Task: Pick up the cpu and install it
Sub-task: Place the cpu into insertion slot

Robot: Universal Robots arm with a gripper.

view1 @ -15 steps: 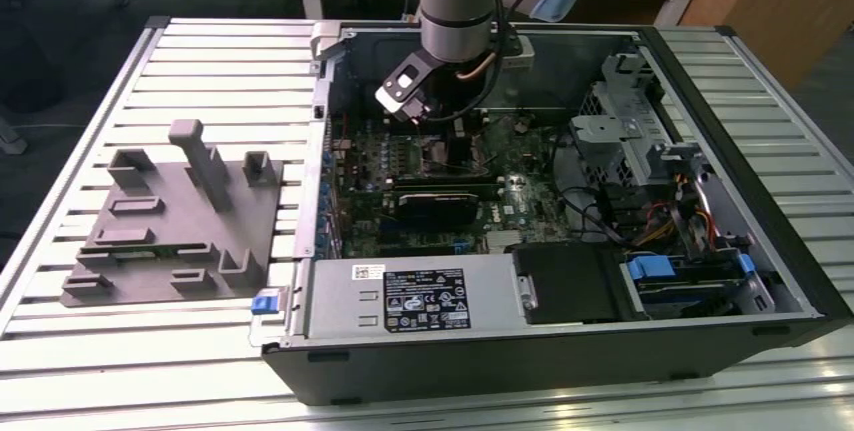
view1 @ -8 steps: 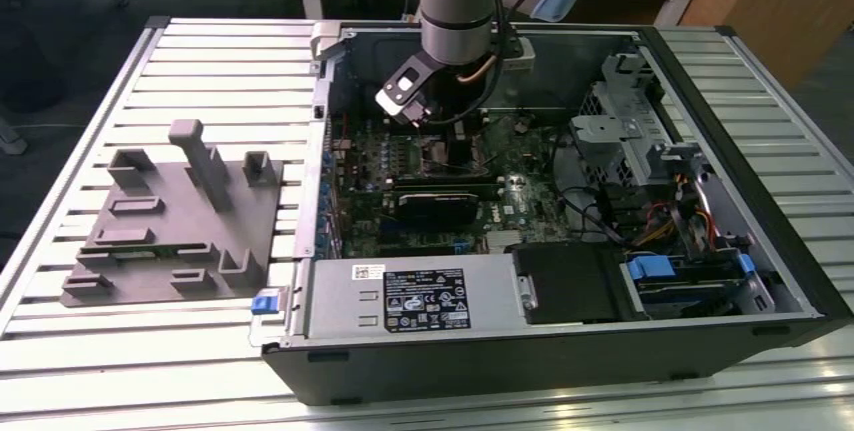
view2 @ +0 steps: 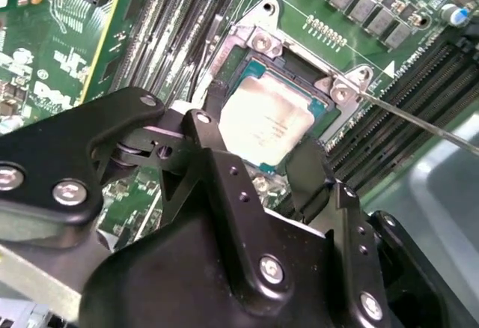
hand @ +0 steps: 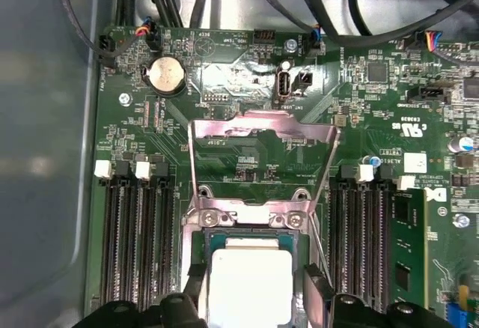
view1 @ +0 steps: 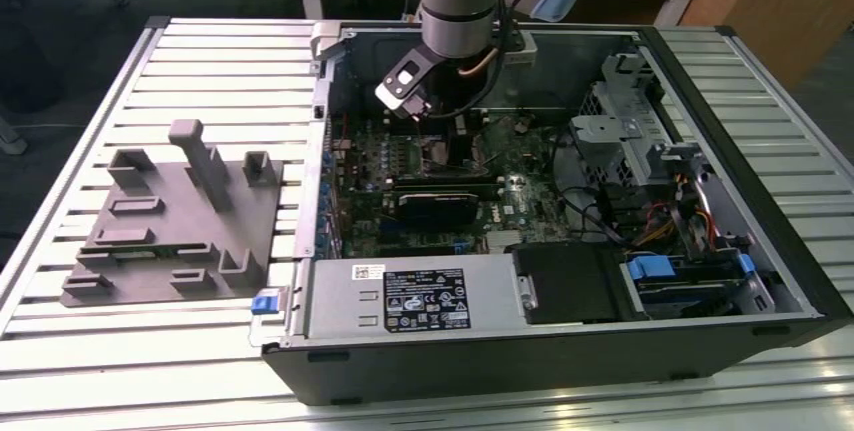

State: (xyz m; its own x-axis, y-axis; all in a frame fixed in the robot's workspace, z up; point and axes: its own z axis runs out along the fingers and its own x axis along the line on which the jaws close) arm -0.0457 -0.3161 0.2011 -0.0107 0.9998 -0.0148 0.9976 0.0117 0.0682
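The cpu [view2: 266,122] is a silvery-white square chip with a thin green edge. It lies flat in the open motherboard socket [view2: 258,40], or just above it. My gripper [view2: 258,144] straddles it, one black finger [view2: 203,129] beside each of two opposite edges, open around the chip. In the first wrist view the cpu [hand: 249,287] sits between the same fingers of the gripper [hand: 251,294], below the raised metal load plate [hand: 262,129]. In the exterior view the gripper [view1: 424,116] reaches down into the computer case [view1: 561,351] over the motherboard.
Memory slots [hand: 138,246] run on both sides of the socket, and a thin release lever [view2: 419,122] sticks out beside it. Cables [hand: 329,6] hang along the case wall. A grey fixture block [view1: 174,221] stands on the slatted table at the exterior view's left.
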